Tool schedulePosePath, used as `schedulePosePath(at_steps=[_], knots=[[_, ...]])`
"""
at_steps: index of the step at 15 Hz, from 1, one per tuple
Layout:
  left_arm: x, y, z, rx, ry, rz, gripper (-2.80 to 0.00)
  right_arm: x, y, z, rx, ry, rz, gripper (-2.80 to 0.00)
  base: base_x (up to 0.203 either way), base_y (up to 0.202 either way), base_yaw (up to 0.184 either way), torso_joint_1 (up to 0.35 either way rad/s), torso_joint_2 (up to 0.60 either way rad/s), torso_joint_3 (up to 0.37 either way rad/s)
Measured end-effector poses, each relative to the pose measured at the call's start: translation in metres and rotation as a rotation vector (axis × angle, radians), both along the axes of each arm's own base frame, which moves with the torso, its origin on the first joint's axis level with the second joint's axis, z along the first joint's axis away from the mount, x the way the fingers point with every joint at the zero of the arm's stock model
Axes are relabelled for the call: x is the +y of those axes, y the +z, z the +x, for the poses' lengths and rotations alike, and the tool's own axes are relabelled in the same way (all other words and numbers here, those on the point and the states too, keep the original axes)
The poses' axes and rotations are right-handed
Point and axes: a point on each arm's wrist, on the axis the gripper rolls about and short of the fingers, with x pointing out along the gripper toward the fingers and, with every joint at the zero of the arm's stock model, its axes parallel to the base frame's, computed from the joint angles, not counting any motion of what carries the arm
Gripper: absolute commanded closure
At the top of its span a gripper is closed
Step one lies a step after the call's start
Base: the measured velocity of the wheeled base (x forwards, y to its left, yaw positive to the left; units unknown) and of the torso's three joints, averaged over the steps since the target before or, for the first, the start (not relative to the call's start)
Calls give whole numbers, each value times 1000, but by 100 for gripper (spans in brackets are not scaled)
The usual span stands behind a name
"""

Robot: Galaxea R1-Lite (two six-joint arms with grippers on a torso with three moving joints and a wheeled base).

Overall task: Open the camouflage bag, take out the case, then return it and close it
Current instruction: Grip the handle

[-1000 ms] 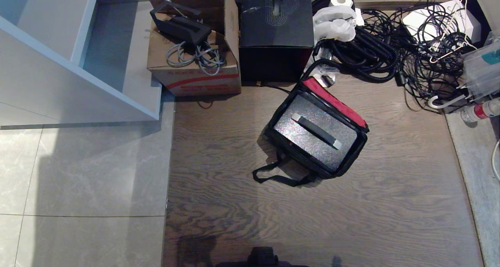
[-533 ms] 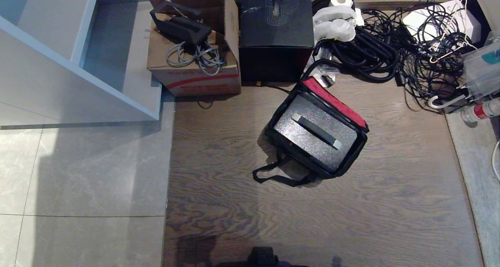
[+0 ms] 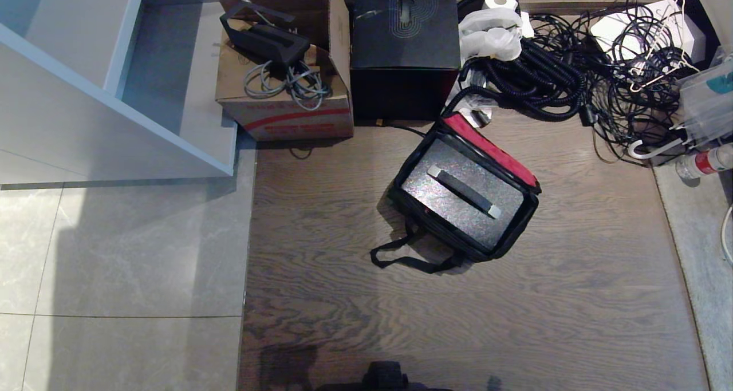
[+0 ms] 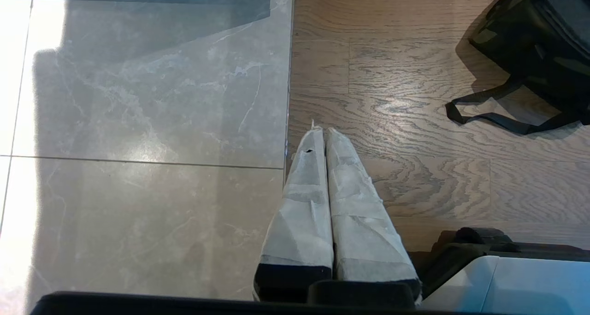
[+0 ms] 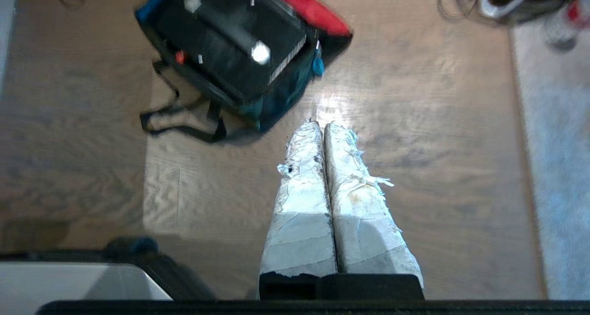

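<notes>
The bag [image 3: 465,193] sits open so I can lift the case [image 3: 461,199]; my right claw [image 5: 324,127] and left claw [image 4: 324,133] are pressed together, holding nothing.

Case [image 3: 461,203] inside camouflage bag [image 3: 511,239], cardboard box [image 3: 284,102] behind-left

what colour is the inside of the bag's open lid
Red. The camouflage bag has its lid flipped back, and the red lining shows best in the head view.

wood floor [image 3: 469,311] meets grey tiles [image 3: 126,253] (sunlit), white shelving [image 3: 86,93] beside
</notes>
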Motion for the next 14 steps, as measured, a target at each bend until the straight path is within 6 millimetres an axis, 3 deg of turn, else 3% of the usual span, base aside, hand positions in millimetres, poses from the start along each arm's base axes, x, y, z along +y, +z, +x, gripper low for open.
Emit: schedulePosePath(at_steps=[2,4,7,10,14], knots=[[0,0,0,0,0,0,0,1,26,-19,32,29,-2,0,0,0,0,0,0,0],[0,0,0,0,0,0,0,2,35,-39,166,89,5,0,0,0,0,0,0,0],[0,0,0,0,0,0,0,3,46,-38,401,170,64,0,0,0,0,0,0,0],[0,0,0,0,0,0,0,6,81,4,478,284,98,0,0,0,0,0,0,0],[0,0,0,0,0,0,0,11,101,90,639,385,101,0,0,0,0,0,0,0]])
